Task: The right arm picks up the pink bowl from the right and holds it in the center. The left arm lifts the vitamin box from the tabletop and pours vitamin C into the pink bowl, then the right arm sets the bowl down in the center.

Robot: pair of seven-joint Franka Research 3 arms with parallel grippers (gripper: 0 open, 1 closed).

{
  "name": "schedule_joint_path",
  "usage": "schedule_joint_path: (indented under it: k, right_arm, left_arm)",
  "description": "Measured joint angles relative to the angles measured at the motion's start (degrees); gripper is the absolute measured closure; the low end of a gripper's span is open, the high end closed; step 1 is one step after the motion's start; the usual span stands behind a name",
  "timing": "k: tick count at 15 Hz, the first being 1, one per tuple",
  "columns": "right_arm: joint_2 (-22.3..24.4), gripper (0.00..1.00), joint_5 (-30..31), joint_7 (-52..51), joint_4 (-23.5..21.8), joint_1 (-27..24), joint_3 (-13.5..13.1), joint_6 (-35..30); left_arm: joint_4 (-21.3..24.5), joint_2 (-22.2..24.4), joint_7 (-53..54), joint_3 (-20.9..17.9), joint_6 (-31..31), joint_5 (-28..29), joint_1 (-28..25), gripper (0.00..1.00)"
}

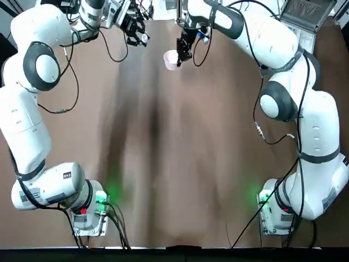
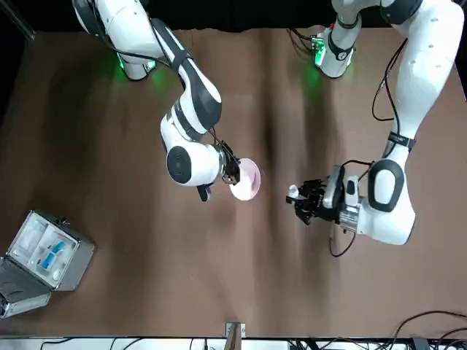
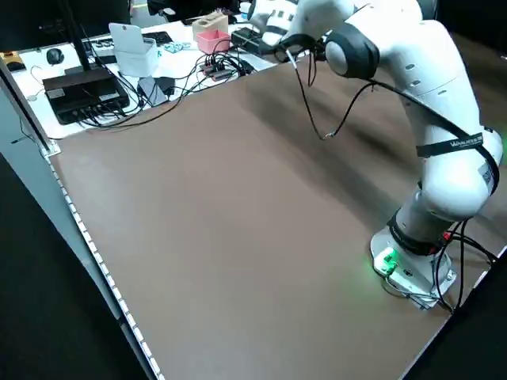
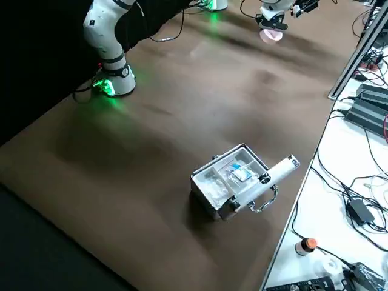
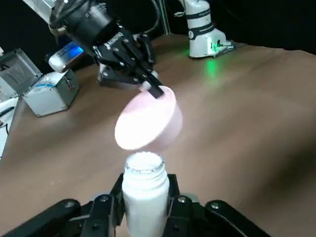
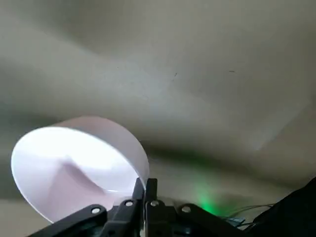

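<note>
Left arm (image 3: 428, 119) at right of frame, base (image 3: 408, 265) lit green at lower right, reaching toward top centre. Brown tabletop (image 3: 238, 222) filling the middle. Upper left: side bench with black box (image 3: 83, 87), cables (image 3: 182, 87), white box (image 3: 136, 54), pink box (image 3: 212, 39).

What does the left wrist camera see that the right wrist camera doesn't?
Only the left wrist view shows the vitamin box clamped in the left gripper, the metal case and the other arm's base. Only the right wrist view shows the right gripper up close, pinching the rim. Both show the pink bowl and the tabletop.
</note>
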State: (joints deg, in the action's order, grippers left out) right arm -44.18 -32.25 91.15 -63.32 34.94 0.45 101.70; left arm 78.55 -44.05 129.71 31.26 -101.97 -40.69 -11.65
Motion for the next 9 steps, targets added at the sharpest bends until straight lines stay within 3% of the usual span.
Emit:
schedule_joint_path:
  k: [5, 9]
  right_arm:
    - [-0.14, 0.98, 0.00, 0.00, 0.01, 0.10, 0.01, 0.06]
    - [-0.17, 0.98, 0.00, 0.00, 0.03, 0.10, 0.01, 0.10]
  left_arm:
    - [-0.14, 3.28, -5.68, 0.01, -4.61, 0.74, 6.06, 0.64]
    - [-0.14, 3.75, -6.02, -0.01, -5.94, 2.44, 7.55, 0.64]
